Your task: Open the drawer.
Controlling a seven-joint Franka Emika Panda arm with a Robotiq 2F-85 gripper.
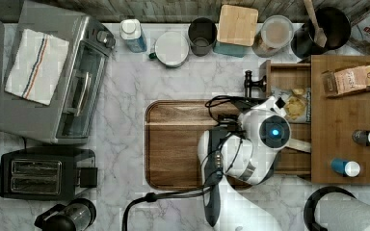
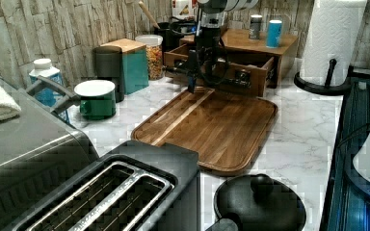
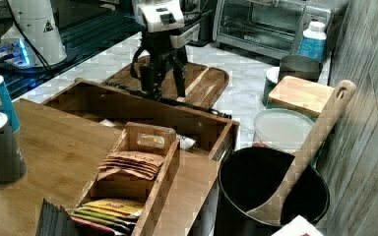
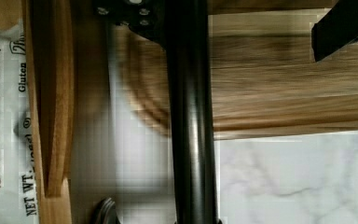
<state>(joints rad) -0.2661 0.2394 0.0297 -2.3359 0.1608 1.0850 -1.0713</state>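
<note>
Centre-right in the top view, my hand [image 3: 165, 93] gripped the handle [image 4: 191, 116] of the drawer [image 3: 128, 110], already pulled well out, chips visible inside.

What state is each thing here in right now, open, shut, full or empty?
Drawer: pulled partly open, a chip bag inside.
Gripper: down at the drawer's black handle.
Toaster oven: door shut, a folded towel on top.
Toaster: slots empty.
Black pot: uncovered, holding a wooden spoon.
Green mug: open, white inside.
Tray: nothing on it.
</note>
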